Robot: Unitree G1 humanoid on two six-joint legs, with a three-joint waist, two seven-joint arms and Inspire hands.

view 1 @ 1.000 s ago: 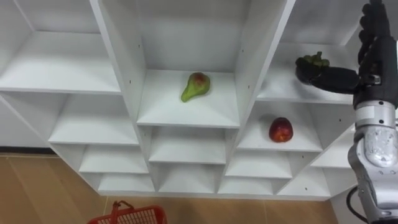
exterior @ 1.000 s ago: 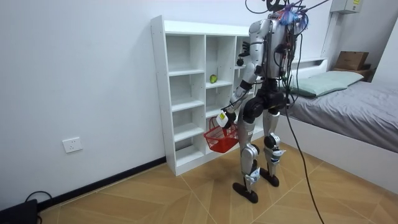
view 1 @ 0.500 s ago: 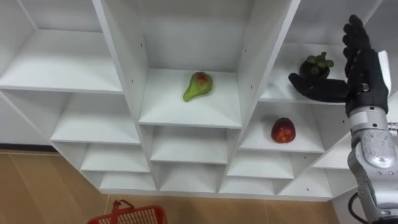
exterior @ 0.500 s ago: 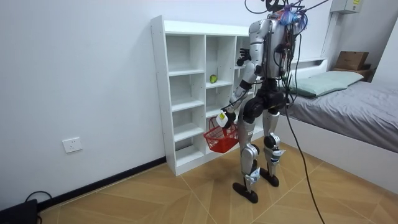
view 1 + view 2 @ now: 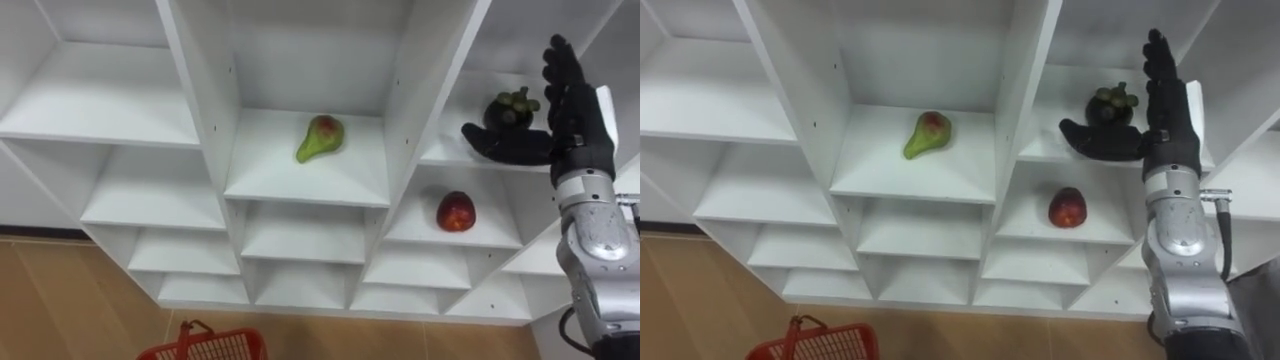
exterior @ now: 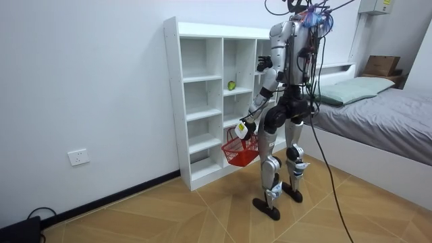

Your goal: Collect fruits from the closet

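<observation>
Left eye view: the robot's right hand (image 5: 573, 128) is raised at the upper right compartment of the white closet (image 5: 196, 100), open, its fingers straight and pointing up and its thumb stretched out to the left, holding nothing. A dark mangosteen (image 5: 512, 103) sits on that shelf just left of the palm and just beyond the thumb, near the hand; whether they touch cannot be told. The fruit is round (so there is no long axis to line up with), its leafy cap upward, and the palm faces it, so the coming grasp looks likely to turn on a short move left and inward to bring the fingers around it. A red apple (image 5: 455, 211) rests one shelf below in the same column, and a green pear (image 5: 320, 137) lies in the middle column, tilted, its narrow end toward the lower left. In the room view the robot stands facing the closet with the red basket (image 6: 237, 150) hanging at its left hand (image 6: 243, 127), low by its thigh; that hand's grip is too small to read. The right hand is much the nearer to all three fruits. No label or writing can be read on any of them.
</observation>
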